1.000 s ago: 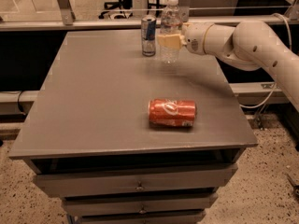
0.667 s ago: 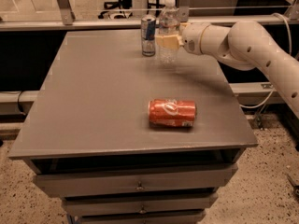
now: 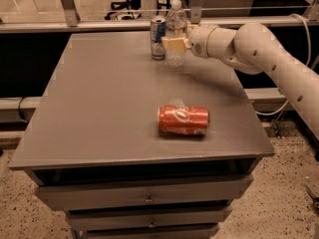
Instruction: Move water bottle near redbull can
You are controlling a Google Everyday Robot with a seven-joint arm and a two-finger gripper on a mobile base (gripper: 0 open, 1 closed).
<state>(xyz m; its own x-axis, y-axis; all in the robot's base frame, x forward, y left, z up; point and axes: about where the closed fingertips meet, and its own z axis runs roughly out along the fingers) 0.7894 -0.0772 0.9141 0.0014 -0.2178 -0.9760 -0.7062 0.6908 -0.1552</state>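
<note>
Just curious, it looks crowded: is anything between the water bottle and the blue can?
Nothing visible. The water bottle, being released by the gripper, stands right beside the redbull can; the orange soda can lies well forward.

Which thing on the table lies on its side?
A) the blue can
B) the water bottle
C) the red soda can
C: the red soda can lies flat near the front of the table; the blue can and the water bottle stand upright at the back, where the gripper is releasing the bottle.
</note>
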